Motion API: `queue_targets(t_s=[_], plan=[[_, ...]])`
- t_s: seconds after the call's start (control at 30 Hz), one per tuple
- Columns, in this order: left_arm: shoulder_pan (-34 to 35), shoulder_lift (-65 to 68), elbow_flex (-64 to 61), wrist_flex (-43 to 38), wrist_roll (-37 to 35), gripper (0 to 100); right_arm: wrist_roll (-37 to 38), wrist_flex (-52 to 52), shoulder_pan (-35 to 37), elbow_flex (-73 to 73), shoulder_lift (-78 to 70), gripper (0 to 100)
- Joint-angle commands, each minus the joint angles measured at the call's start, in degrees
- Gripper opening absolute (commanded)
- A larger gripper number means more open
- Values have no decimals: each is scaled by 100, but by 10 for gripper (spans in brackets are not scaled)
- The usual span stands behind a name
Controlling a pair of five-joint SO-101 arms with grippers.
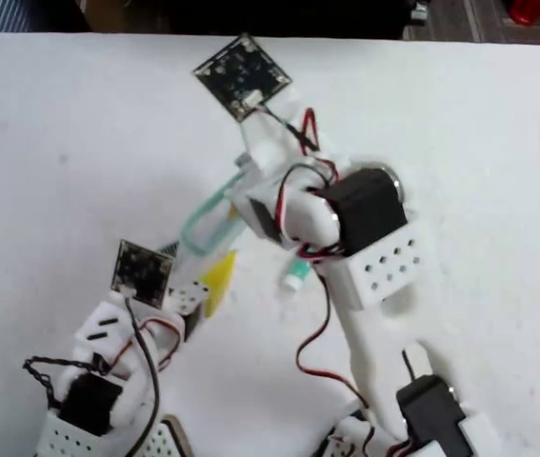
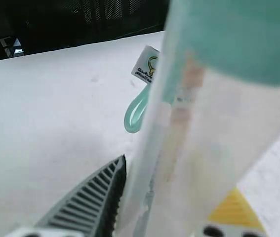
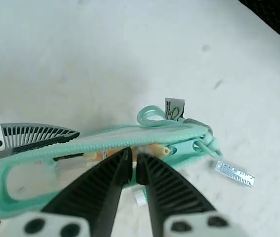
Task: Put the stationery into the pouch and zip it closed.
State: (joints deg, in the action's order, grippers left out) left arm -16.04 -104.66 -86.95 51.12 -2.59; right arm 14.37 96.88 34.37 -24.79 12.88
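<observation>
Left hand (image 2: 177, 177) clamped — right hand (image 3: 135, 159) fingertips together.

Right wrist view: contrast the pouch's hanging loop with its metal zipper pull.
The hanging loop is mint-green and curved; the zipper pull is silvery, flat and straight. The hanging loop stands by the white tag; the zipper pull lies on the table, off the corner. Both sit at the same end of the pouch.
</observation>
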Motion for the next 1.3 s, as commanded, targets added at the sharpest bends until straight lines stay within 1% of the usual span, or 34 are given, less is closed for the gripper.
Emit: queue_targets(t_s=[0.0, 0.17, 0.3, 0.5, 0.63, 0.73, 0.83, 0.9, 1.1, 1.17, 1.27], plan=[[57, -13, 97, 9, -18, 231, 62, 75, 13, -343, 110, 16], [57, -13, 88, 9, -18, 231, 53, 66, -4, -1125, 611, 16], [57, -13, 88, 9, -18, 231, 53, 75, -13, -1108, 716, 16], [57, -13, 88, 26, -18, 230, 53, 4, -13, -501, 145, 16], [57, -13, 88, 35, -18, 230, 26, 31, -163, -352, -207, 16], [57, -13, 88, 35, -18, 230, 35, 40, -163, -404, -110, 16], [57, -13, 88, 18, -18, 230, 53, 22, -171, -642, 286, 16], [57, -13, 88, 18, -18, 230, 35, -13, -303, -747, 514, 16], [57, -13, 88, 9, -18, 230, 18, -391, -611, -167, 382, 16], [57, -13, 88, 9, -18, 230, 9, -382, -585, 79, 233, 16], [57, -13, 88, 9, -18, 230, 9, -400, -286, 352, 48, 16]])
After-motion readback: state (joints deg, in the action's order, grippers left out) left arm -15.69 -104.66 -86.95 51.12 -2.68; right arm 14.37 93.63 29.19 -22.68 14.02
